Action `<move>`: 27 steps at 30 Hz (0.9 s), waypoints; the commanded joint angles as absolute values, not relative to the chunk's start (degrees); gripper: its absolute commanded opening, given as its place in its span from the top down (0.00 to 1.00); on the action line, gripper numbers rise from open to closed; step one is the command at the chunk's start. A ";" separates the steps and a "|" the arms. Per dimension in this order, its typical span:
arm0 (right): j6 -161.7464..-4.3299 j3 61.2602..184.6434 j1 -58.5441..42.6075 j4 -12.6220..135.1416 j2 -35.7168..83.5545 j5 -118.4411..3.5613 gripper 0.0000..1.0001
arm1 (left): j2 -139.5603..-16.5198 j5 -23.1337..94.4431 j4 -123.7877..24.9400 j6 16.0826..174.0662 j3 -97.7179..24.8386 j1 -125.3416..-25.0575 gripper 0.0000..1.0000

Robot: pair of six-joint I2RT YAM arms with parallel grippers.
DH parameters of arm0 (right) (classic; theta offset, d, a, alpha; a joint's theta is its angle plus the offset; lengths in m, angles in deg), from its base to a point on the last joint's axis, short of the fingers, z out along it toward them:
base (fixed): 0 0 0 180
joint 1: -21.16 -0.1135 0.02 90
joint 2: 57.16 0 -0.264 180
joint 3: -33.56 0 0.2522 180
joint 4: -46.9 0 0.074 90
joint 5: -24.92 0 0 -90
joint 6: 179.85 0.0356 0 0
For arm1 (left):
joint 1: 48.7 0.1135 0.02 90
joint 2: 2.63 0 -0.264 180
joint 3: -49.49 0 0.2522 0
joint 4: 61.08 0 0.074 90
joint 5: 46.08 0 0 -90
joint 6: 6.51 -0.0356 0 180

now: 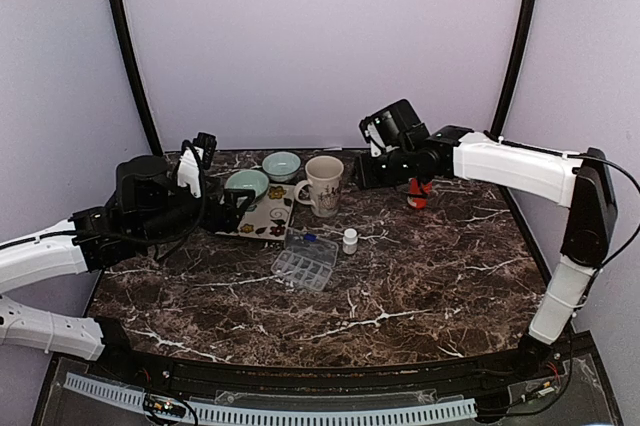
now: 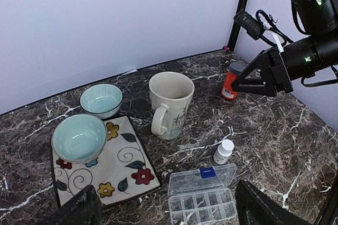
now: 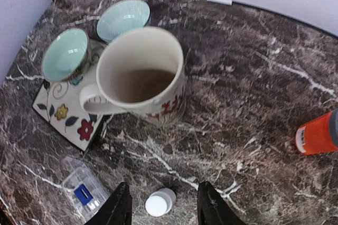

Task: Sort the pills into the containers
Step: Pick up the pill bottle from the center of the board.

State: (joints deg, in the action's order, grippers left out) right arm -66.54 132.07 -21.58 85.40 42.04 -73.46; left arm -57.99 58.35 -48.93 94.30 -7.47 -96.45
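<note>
**A:** Two arms over one dark, white-veined marble counter (image 1: 420,286). What lies on it, biggest first?

**B:** A square glazed plate (image 2: 119,161) with painted flowers, a cream ceramic mug (image 1: 324,184), two pale-green ribbed bowls, and a clear plastic organizer (image 1: 305,261) with gridded cells. Then there is an orange bottle (image 1: 418,193) and a small white pill bottle (image 1: 350,240). No loose pills show.

**A:** Which end effector is nearer the white one?

**B:** The right end effector (image 3: 163,204), I judge. In its wrist view the bottle stands upright on the counter, long axis vertical, below and ahead, framed between the fingers. They are partly apart and hold nothing. The orange bottle stands off to its right.

**A:** And the left?

**B:** The left end effector (image 2: 171,206) is spread wide and empty, short of the plate and farther off.
</note>
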 commanded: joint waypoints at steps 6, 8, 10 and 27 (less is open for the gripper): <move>-63.25 138.40 -23.32 97.06 50.70 -66.48 0.58 | -63.68 55.25 -48.89 93.02 -9.11 -96.07 0.10; -63.09 140.22 -23.71 99.22 52.29 -66.25 0.58 | -64.71 54.93 -48.87 92.62 -9.34 -96.00 0.10; -63.12 141.49 -23.92 100.29 53.57 -65.57 0.57 | -65.50 54.56 -48.59 92.29 -9.72 -96.01 0.10; -63.72 147.63 -25.12 108.51 60.18 -64.98 0.54 | -66.44 52.72 -47.51 92.54 -9.97 -95.29 0.10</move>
